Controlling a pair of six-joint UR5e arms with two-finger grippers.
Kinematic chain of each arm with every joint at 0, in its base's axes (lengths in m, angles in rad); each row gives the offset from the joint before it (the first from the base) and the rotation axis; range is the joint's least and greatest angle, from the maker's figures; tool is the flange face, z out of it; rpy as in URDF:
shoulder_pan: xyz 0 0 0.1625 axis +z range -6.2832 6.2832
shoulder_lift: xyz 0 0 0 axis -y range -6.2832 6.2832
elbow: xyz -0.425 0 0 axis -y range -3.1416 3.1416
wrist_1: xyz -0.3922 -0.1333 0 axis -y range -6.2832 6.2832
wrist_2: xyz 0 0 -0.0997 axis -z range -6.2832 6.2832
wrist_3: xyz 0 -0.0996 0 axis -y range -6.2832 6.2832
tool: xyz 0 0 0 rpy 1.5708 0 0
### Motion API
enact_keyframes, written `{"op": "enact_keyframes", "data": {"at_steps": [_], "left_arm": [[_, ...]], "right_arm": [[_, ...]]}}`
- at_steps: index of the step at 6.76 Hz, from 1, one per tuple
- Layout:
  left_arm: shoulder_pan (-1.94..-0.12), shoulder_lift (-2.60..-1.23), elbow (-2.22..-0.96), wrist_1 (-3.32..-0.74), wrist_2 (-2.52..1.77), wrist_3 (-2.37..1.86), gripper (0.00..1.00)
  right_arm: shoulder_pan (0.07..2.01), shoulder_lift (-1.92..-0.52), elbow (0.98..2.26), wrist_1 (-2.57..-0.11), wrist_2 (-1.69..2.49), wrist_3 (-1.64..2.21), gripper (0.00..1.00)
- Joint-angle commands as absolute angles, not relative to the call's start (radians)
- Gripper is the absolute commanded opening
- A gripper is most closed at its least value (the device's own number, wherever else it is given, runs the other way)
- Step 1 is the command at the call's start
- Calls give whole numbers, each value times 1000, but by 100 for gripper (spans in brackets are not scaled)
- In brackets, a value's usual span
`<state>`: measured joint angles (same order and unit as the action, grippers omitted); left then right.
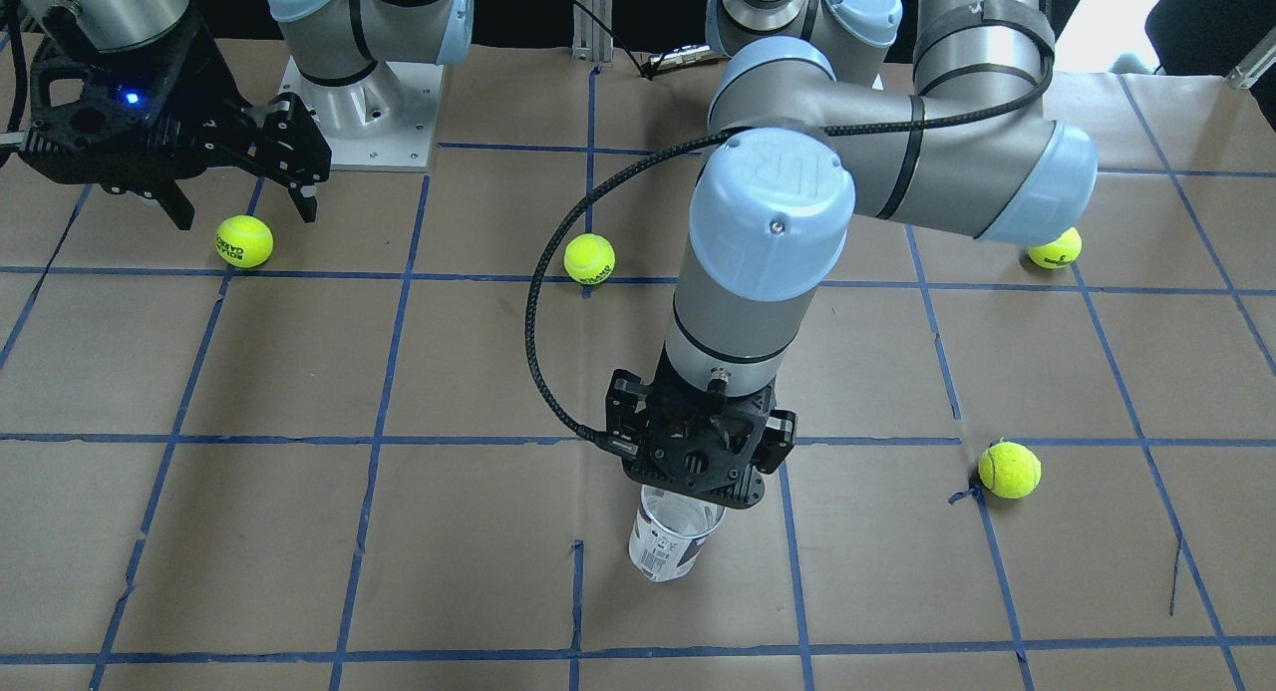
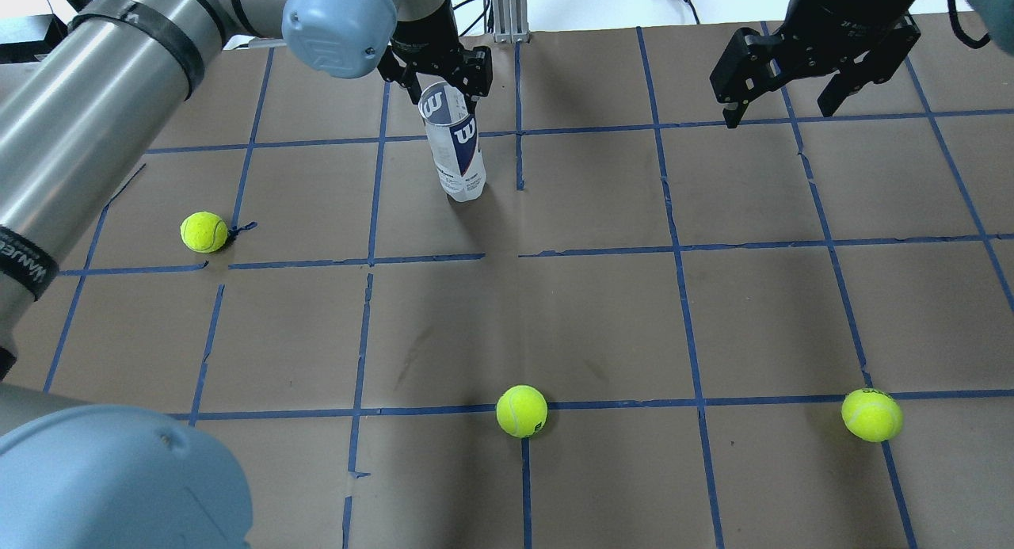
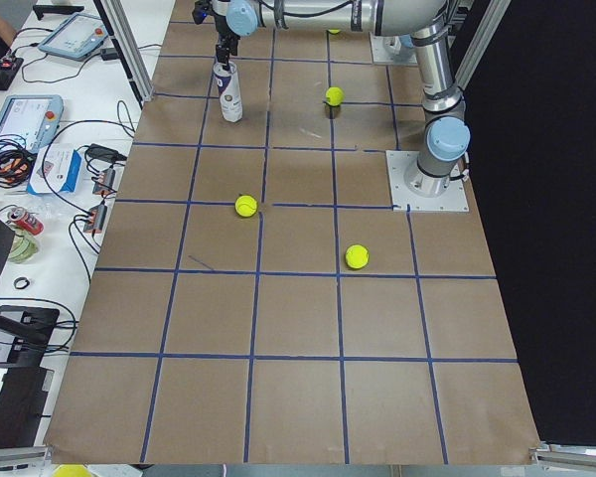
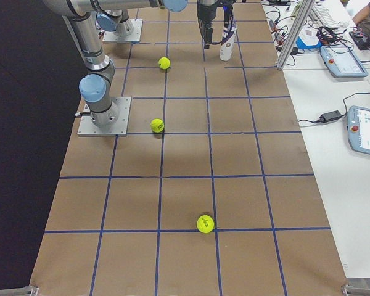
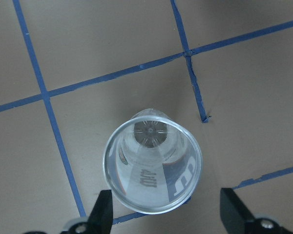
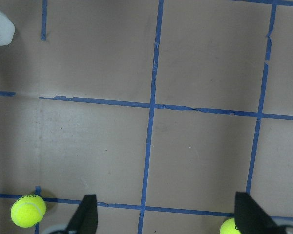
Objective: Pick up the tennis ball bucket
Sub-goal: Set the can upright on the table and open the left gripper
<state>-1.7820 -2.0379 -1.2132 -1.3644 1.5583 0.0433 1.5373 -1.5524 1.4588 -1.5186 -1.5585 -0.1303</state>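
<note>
The tennis ball bucket (image 2: 455,149) is a clear can with a white and navy label. It stands upright on the brown table, far from the robot's base, and also shows in the front view (image 1: 666,546). My left gripper (image 2: 440,89) hangs straight over its open top. In the left wrist view the can's rim (image 5: 153,163) lies between the two spread fingers (image 5: 105,214), and the right finger is apart from it. The left gripper is open. My right gripper (image 2: 778,115) is open and empty, well away at the far right.
Loose tennis balls lie on the table: one to the left of the can (image 2: 203,232), one near the middle front (image 2: 521,411) and one at the front right (image 2: 871,414). Another ball (image 1: 1055,249) sits under the left arm's elbow. Blue tape lines grid the table.
</note>
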Motion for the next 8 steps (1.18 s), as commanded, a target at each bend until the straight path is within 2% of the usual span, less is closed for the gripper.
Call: {"op": "enact_keyframes", "data": {"at_steps": [1,2,4,7,8], "left_arm": [[-1723,-1939,-1224,-1493,1562,37,91],[-1671,-1877,-1226,-1605,1562,37,100],[-1614,-1765,-1283,-1747,1565,25,100],[-1490,-1561,-1542,-1671,1566,18,100],[-1491,-1552,-1590,-1563,1569,24,100]], "right_arm": [[1537,-1552,1459,-1519,-1559,-130,100],[1539,-1552,1459,-1519,-1559,-130,100],[1536,-1552,1459,-1517,-1555,-123,100],[1528,-1551,1459,-1516,-1546,-27,100],[1528,-1552,1459,-1516,-1546,-25,100]]}}
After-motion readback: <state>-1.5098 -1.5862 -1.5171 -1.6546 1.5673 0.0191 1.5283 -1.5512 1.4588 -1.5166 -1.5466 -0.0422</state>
